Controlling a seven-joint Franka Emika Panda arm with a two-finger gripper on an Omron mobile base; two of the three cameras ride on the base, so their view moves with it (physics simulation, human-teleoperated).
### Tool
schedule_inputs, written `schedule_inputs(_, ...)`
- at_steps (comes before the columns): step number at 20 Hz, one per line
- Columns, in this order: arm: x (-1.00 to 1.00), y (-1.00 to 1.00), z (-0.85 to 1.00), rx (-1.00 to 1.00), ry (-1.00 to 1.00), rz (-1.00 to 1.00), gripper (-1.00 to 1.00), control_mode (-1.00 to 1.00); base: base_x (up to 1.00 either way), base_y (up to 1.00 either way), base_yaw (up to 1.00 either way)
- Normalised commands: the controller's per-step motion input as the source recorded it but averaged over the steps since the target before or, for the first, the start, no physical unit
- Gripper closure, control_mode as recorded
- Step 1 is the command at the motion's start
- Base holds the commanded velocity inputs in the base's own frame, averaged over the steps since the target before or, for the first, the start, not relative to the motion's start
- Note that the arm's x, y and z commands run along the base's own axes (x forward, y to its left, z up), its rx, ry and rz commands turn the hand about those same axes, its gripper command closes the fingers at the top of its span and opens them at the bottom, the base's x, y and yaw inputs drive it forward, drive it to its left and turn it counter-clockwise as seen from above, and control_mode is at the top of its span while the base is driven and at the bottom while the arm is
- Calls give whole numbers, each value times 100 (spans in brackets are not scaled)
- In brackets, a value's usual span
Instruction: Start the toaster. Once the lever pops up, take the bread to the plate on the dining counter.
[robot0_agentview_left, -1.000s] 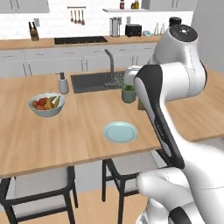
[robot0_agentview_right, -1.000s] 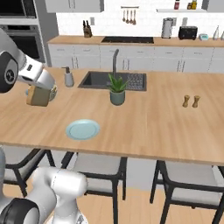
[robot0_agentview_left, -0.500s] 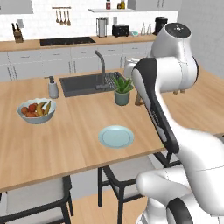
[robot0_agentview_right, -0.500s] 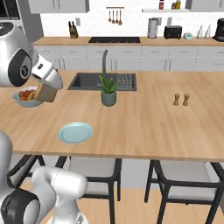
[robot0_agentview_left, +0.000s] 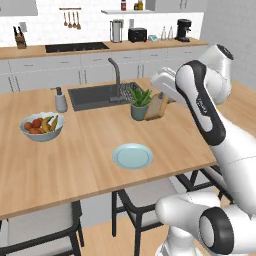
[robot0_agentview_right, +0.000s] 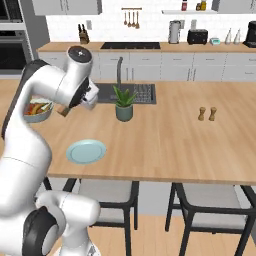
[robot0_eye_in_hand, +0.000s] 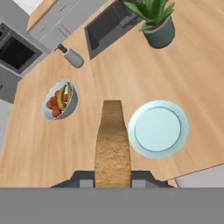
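Above the counter (robot0_agentview_left: 90, 165), the gripper (robot0_eye_in_hand: 113, 177) pinches the bread (robot0_eye_in_hand: 112, 144) edgewise; released early, it could miss the plate (robot0_eye_in_hand: 158, 129).

Arm bent at elbow, raised, wrist angled down; gripper (robot0_eye_in_hand: 113, 175) jaws clamped on the bread (robot0_eye_in_hand: 112, 146), held clear of tabletop.

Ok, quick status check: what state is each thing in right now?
tool: shut on the bread
bread: held in the air above the dining counter
plate: empty, flat on the counter
fruit bowl: holds fruit
potted plant: upright beside the sink
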Motion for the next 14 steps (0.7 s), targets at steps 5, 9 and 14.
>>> schedule_inputs(5, 55, 0, -49, 31, 0, 36, 100, -100, 0, 0, 0)
schedule_inputs(9, 47, 4, -67, 7, -9, 30, 100, -100, 0, 0, 0)
schedule_inputs(14, 57, 25, -82, 0, -17, 18, 100, -100, 0, 0, 0)
